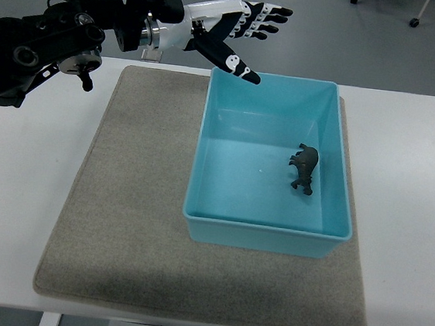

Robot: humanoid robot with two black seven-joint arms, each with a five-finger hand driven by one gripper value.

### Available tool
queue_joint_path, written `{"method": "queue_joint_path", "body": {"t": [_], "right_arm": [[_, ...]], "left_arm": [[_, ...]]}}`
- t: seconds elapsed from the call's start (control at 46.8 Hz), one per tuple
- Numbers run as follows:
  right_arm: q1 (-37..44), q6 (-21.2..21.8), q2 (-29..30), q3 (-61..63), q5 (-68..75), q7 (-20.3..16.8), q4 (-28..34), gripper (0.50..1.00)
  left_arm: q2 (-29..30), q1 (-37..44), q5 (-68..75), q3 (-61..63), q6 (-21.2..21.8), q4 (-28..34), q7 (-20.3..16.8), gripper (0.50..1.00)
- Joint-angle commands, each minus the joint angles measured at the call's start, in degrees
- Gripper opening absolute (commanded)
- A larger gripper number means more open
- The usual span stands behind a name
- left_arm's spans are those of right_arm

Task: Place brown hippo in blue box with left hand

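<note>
Nearest the camera, one grey mat [114,261] covers the middle of the white bench [409,191], and on it sits one blue box [208,178], open at the top. Inside the box, toward its right side, lies the single brown hippo [305,169], resting on the box floor with its long axis running roughly near-to-far, apart from the walls. Farther back, the left hand [235,32] hangs over the box's far-left corner, fingers spread and extended toward the right, holding nothing; its thumb points down at the rim. From the hand, the hippo lies toward the camera and to the right, down in the box. Only the left arm shows, so it is the nearer one by default. Judging by this layout, the placing looks done, and what remains is to draw the hand clear.
</note>
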Motion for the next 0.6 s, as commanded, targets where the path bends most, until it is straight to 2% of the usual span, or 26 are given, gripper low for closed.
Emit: {"method": "queue_joint_path", "body": {"t": [0.0, 0.15, 0.427, 0.491, 0.577], "right_arm": [[0.1, 0.0, 0.0, 0.0, 0.0, 0.0, 0.0, 0.936], [0.01, 0.0, 0.0, 0.0, 0.0, 0.0, 0.0, 0.936], [0.01, 0.0, 0.0, 0.0, 0.0, 0.0, 0.0, 0.936], [0.01, 0.0, 0.0, 0.0, 0.0, 0.0, 0.0, 0.936], [0.01, 0.0, 0.0, 0.0, 0.0, 0.0, 0.0, 0.936]], "left_arm": [[0.35, 1.51, -7.42, 0.03, -0.23, 1.05, 0.09, 0.999], [0.44, 3.53, -16.84, -0.14, -2.69, 4.48, 0.09, 1.0], [1.41, 5.82, -25.71, -0.41, -11.24, 11.16, 0.35, 0.999], [1.85, 6.26, -28.61, -0.49, -11.24, 11.69, 1.31, 0.999], [2.11, 7.58, -32.48, -0.67, -11.24, 12.39, 4.38, 0.999]]}}
